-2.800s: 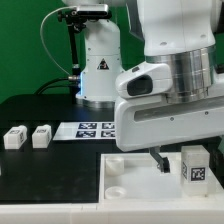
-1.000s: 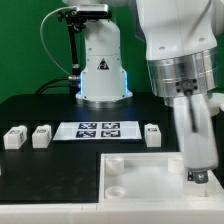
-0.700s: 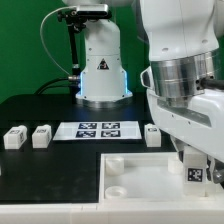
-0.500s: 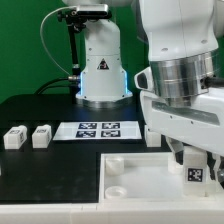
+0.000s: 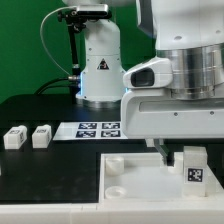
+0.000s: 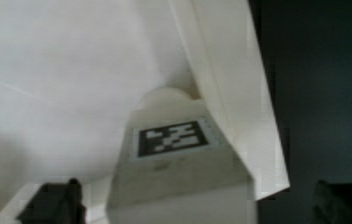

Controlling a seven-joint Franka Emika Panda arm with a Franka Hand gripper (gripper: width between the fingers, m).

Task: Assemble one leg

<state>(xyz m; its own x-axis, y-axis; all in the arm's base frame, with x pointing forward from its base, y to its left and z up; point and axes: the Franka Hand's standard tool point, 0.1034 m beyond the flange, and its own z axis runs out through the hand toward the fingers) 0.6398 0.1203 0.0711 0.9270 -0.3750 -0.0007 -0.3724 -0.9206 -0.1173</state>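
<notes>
A: Where's the leg (image 5: 192,168)?
B: Upright on the tray-like piece (image 5: 140,180), near its corner on the exterior view's right, tag facing out.
A: Gripper (image 5: 163,156)?
B: Released, fingers spread, just beside the leg. Arm hides the marker board (image 5: 92,128) partly. Two more legs (image 5: 27,136) well apart.

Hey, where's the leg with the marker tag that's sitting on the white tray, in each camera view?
Exterior view: the leg stands upright at the tray's corner on the exterior view's right, just below the hand, tag facing the camera.
Wrist view: the same leg fills the middle of the picture, seen close, beside the tray's raised rim.
Shared landmark: the black-and-white tag on the leg's face.
</notes>
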